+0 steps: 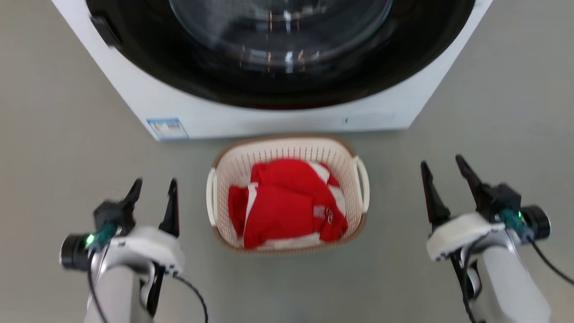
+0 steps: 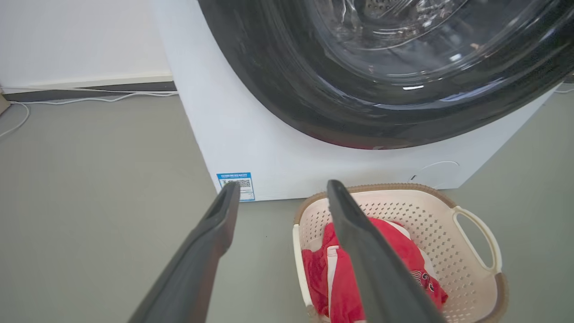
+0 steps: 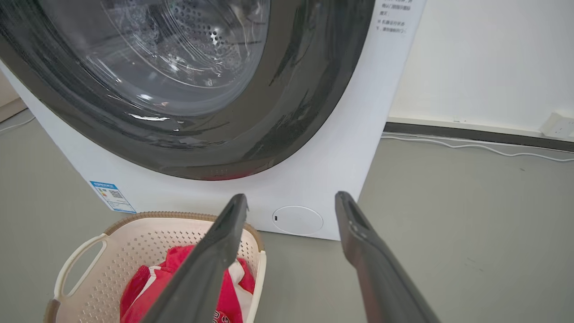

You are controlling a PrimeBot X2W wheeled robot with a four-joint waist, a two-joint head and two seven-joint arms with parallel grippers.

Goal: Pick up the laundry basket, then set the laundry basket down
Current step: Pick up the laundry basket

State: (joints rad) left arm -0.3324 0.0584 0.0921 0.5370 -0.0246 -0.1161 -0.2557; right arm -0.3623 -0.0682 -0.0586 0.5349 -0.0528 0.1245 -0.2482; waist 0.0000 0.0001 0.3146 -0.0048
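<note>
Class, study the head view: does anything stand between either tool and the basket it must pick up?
Nothing visible does. The left tool and right tool are open on either side of the basket, with only floor between each tool and the basket's nearer side. The washer stands behind the basket, out of both paths.

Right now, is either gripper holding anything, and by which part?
Nothing is held. The left gripper and the right gripper are both open. They sit one on each side of the laundry basket, apart from it.
</note>
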